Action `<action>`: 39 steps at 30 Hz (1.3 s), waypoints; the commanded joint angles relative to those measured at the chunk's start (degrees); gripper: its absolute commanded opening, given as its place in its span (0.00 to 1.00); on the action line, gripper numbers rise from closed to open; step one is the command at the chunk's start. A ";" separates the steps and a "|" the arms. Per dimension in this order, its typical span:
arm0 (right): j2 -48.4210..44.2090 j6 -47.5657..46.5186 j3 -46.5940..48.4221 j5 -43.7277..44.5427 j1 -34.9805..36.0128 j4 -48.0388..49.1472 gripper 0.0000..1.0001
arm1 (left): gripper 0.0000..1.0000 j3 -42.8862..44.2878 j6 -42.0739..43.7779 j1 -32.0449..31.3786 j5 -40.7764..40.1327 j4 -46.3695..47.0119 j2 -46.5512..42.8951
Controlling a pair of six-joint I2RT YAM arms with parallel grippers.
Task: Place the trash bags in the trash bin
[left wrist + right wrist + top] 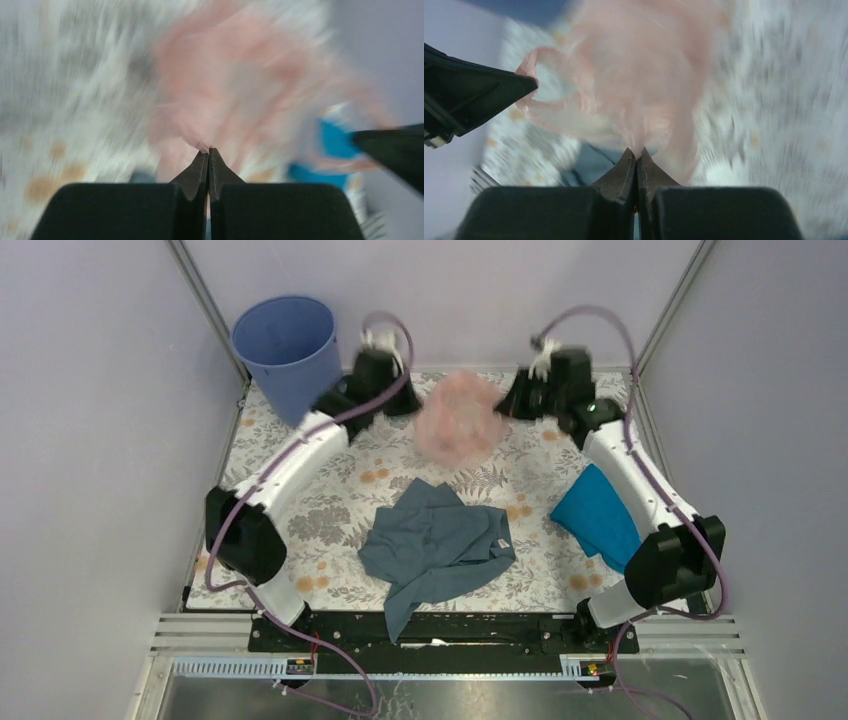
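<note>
Top external: bag (458, 420) hangs upper centre; bin (287, 345) stands upper left.
Left gripper (209, 150): clenched on bag.
Right gripper (636, 150): clenched on bag.
Advice: move both arms together over the bin's rim, then release.

A: What does the tabletop (320, 530) look like?
B: Pale floral print all over, with grey leaves and small orange blossoms.
A: What lies on it?
B: A crumpled grey-blue garment (440, 545) in the middle, one end trailing over the near edge. A turquoise cloth (595, 510) lies to the right, well apart. A blue bin (285, 350) stands upright at the far-left corner.
</note>
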 commanded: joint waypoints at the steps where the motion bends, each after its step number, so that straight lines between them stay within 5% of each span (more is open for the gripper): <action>1: -2.81 -2.96 32.53 -4.13 0.07 -6.32 0.00 | 0.00 32.73 2.14 0.85 10.05 3.67 -7.93; 3: -4.43 -4.08 42.43 -7.20 0.80 -7.46 0.00 | 0.00 37.84 2.40 0.03 13.53 6.86 -11.07; 5: -9.32 -7.26 43.09 -8.19 2.84 -2.64 0.00 | 0.00 33.50 3.83 -2.03 10.63 13.04 -17.39; 8: -20.44 -10.58 26.16 -10.81 3.17 13.44 0.00 | 0.00 14.27 3.94 -2.91 -1.34 24.19 -29.11; 11: -27.31 -9.75 4.79 -5.02 3.12 25.44 0.00 | 0.00 -1.20 3.54 -2.83 -11.02 22.25 -30.82; 12: -25.91 -7.70 -11.10 -1.34 3.17 27.33 0.00 | 0.00 -12.79 4.06 -2.83 -9.44 18.06 -27.42; 16: -14.79 -2.24 -22.65 -5.74 3.28 24.92 0.00 | 0.00 -26.19 0.49 -2.56 -7.58 17.56 -23.76; 20: -15.91 0.43 -21.35 -5.22 3.64 25.54 0.00 | 0.00 -22.94 0.58 -0.73 -4.33 17.50 -24.93; 27: -15.34 -6.49 22.90 -2.96 3.70 1.72 0.00 | 0.00 19.44 3.57 -0.78 5.84 11.16 -22.11; 30: -18.55 -5.69 30.19 -3.89 3.71 3.15 0.00 | 0.00 22.12 3.29 -2.78 8.23 18.47 -26.02; 34: -30.67 -1.87 8.97 -9.40 3.66 23.45 0.00 | 0.00 1.97 -0.57 -2.95 2.72 30.98 -35.84; 36: -33.61 0.14 -5.65 -8.29 3.70 30.52 0.00 | 0.00 -7.35 -2.13 -2.92 -0.62 28.81 -37.02; 39: -28.75 -1.84 -19.79 -4.48 3.66 26.61 0.00 | 0.00 -18.37 -3.28 -2.72 -5.97 20.67 -33.53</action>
